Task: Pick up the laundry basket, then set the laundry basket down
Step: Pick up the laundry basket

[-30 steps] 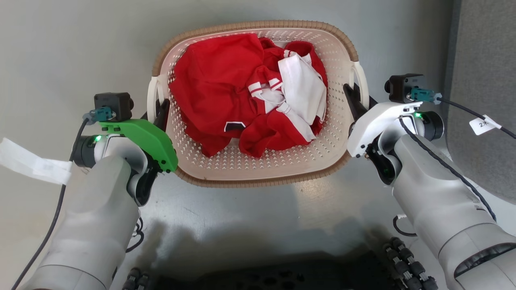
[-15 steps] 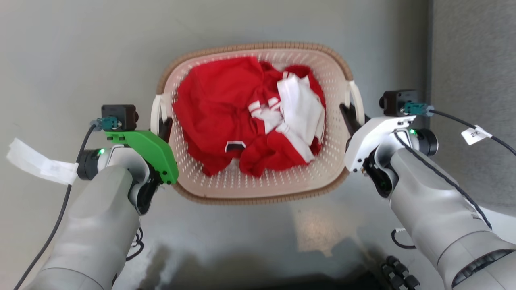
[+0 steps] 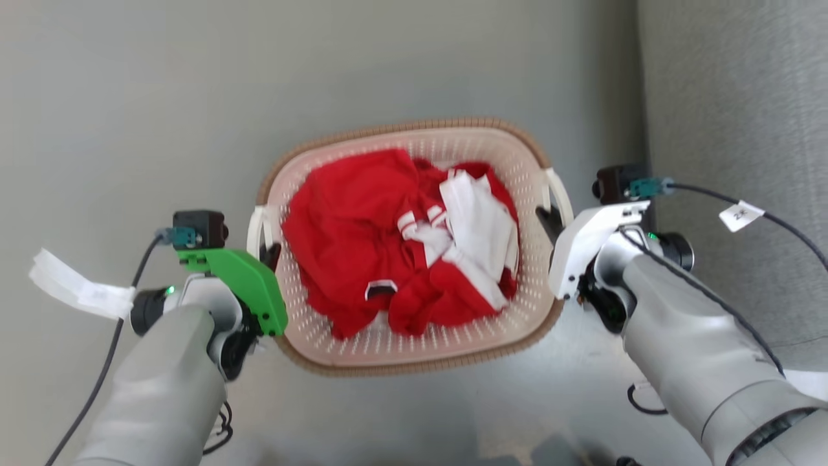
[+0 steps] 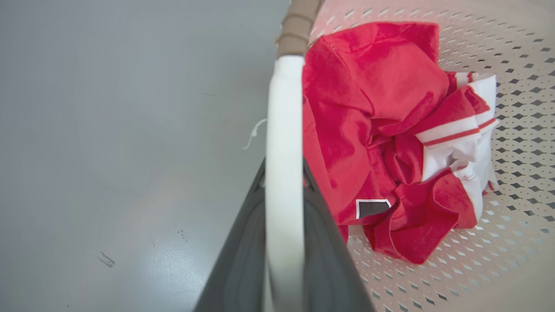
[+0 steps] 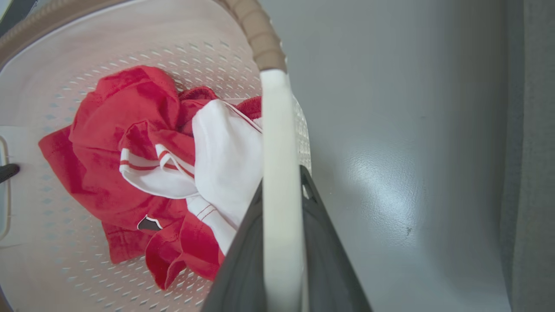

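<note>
**Head view, left to right.** One white paper tag (image 3: 74, 291) on the left arm's cable. One left gripper (image 3: 268, 251) ahead of a green wrist cover (image 3: 249, 291), its two dark fingers (image 4: 240, 260) drawn in narrowly on either side of the left handle (image 3: 254, 230) and touching it, as seen in the left wrist view. One laundry basket (image 3: 394, 126), centred between the two arms: cream perforated walls, brown woven-look rim, two white side handles. Inside, one crumpled heap of red cloth (image 3: 343, 226) with white striped parts (image 3: 482, 226); number of garments not determinable. One right handle (image 3: 561, 194), clamped in the same way between the two dark fingers of the one right gripper (image 3: 548, 222), with a white wrist cover (image 3: 582, 239) behind it. One small tag (image 3: 740, 213) on the right arm's cable.

**Compared with half a second earlier.** Whole view shifted, hence camera motion, along with the lifting of the basket by both grippers. Basket and both grippers lower in frame and smaller. Grey strip at the right edge wider. Same hold on both handles, same lie of the cloth.

**Surface and room.** Smooth pale grey floor (image 3: 129, 97), faintly glossy, with a few dark scuffs (image 4: 106, 260) in the left wrist view. At far right, one darker grey textured strip (image 3: 737, 97), carpet-like, apart from the basket. Basket held above the floor.
</note>
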